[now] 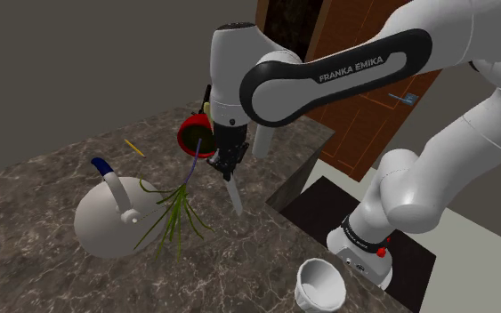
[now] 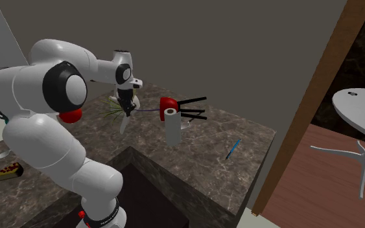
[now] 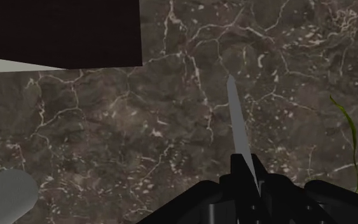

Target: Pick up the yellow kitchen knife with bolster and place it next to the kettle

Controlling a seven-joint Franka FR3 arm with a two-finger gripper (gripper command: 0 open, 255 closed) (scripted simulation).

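Note:
My black gripper (image 1: 226, 162) is shut on the knife, above the dark marble counter (image 1: 52, 267). The knife's pale grey blade (image 1: 234, 194) hangs down from the fingers with its tip clear of the counter; the handle is hidden in the grip. A white round kettle (image 1: 108, 220) with a blue-tipped handle stands on the counter toward the shoulder view's left, a short way from the blade. In the wrist view the blade (image 3: 238, 127) runs out from between the closed fingers (image 3: 231, 184). The second exterior view has the gripper (image 2: 126, 103) with the blade (image 2: 124, 122) below it.
A red pot (image 1: 194, 135) lies tipped with green leaves (image 1: 177, 213) spilling beside the kettle. A white paper roll (image 2: 172, 125) stands near the counter's cut-out edge. A white bowl (image 1: 320, 284) sits by the stand; a blue pen (image 2: 233, 148) lies farther off.

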